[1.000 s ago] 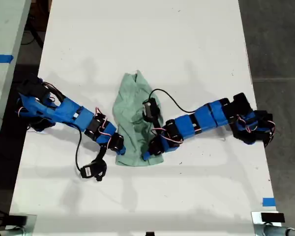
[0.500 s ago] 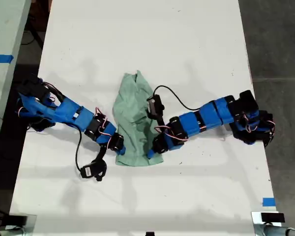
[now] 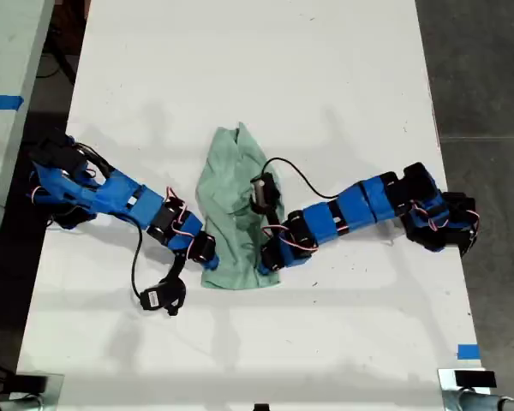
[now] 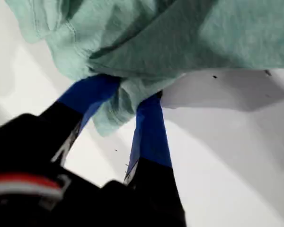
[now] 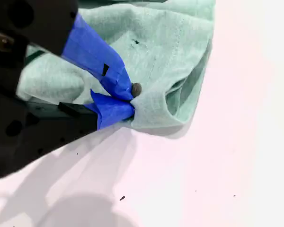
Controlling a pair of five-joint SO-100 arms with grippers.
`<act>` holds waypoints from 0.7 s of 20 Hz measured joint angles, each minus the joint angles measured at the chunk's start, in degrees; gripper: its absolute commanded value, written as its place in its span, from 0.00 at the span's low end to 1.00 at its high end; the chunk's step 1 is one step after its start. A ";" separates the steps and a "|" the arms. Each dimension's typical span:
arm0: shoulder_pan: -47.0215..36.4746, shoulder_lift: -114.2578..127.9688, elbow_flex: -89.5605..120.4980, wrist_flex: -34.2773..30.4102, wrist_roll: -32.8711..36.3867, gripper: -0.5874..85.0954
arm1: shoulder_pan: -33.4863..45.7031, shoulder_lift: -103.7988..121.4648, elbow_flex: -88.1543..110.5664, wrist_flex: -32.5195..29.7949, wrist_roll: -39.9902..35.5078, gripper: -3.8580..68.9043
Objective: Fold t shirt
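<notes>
The t shirt [image 3: 231,214] is a small pale mint-green thing, plain and wrinkly, bunched into a long narrow strip lying on the white counter [image 3: 257,77], wider at its near end.

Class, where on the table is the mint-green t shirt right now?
In the exterior view, the t shirt lies bunched near the white table's centre, between the two blue arms, the left pincer gripping a lower corner, the right one closing on the other.

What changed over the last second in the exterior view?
The arm on the exterior view's right swung out slightly, then back; its gripper stays on the t shirt hem, whose corner there is now tucked in a little. The other arm's gripper, pinching the opposite corner, and the table did not move.
</notes>
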 measured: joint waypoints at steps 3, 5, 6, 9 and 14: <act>0.09 1.05 -0.79 0.70 0.00 0.00 | -1.58 0.18 -2.99 0.97 -0.97 0.06; 2.46 4.39 -4.48 3.25 0.00 0.00 | -3.08 4.75 -3.34 1.32 -2.11 0.06; 3.96 7.03 -7.03 4.66 0.00 0.00 | -3.69 8.70 -3.34 1.32 -3.08 0.06; 4.57 13.01 -13.89 14.33 1.58 0.00 | -1.58 19.51 -3.25 1.67 -8.79 0.06; -11.51 27.51 -5.36 23.03 8.53 0.00 | 13.01 25.14 1.58 3.60 -17.75 0.06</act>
